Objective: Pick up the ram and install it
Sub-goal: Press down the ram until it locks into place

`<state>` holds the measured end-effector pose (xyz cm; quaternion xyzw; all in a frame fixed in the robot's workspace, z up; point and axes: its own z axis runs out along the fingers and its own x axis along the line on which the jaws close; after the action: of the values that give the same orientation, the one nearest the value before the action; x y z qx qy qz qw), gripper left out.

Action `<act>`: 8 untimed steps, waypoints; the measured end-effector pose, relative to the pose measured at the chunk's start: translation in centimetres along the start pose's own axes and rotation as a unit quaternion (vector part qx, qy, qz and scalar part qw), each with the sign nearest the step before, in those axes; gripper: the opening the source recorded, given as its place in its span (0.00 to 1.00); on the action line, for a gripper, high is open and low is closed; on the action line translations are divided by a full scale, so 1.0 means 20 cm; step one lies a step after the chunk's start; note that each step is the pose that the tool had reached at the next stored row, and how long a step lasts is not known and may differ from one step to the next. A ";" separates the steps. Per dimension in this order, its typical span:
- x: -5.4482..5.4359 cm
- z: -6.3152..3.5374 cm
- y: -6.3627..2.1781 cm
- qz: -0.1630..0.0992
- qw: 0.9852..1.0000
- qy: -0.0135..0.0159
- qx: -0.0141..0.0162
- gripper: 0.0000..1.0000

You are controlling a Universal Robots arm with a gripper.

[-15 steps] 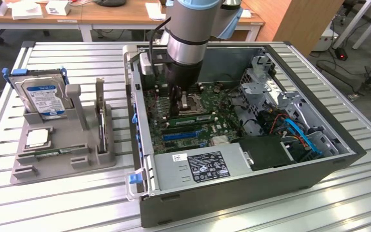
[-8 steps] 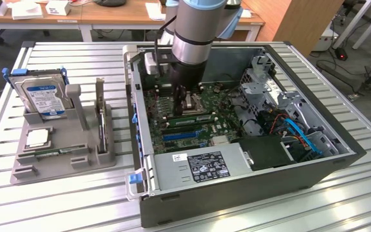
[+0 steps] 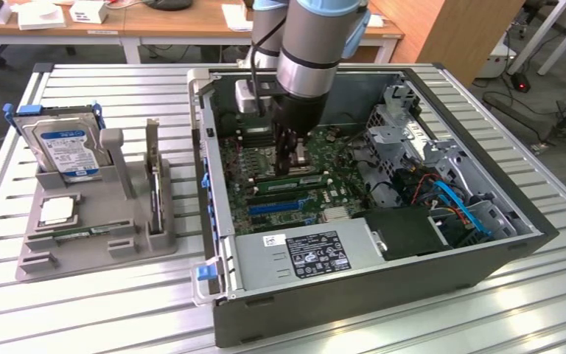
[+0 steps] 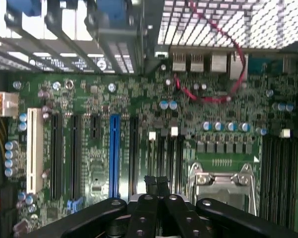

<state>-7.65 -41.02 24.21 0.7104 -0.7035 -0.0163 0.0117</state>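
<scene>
Wrist view: fingertips [image 4: 156, 182] pressed together, nothing between; gripper [image 3: 293, 158] hung low over motherboard [image 3: 337, 193], beside seated ram [image 3: 288, 179], probably pressing.

Arm's fingers [image 3: 294, 158] low over mobo [image 3: 298, 184], ram [image 3: 288, 179] just beside

Even bright light; wrist view soft, vent grille [image 4: 213, 22] glaring.
</scene>
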 end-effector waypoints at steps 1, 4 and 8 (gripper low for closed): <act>0.00 0.000 -0.010 0.000 1.000 0.000 0.000 0.09; 0.00 -0.002 -0.042 0.000 1.000 0.000 0.000 0.09; 0.00 -0.004 -0.088 0.000 1.000 0.000 0.000 0.09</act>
<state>-5.89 -41.02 24.21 0.7104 -0.7035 -0.0163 0.0117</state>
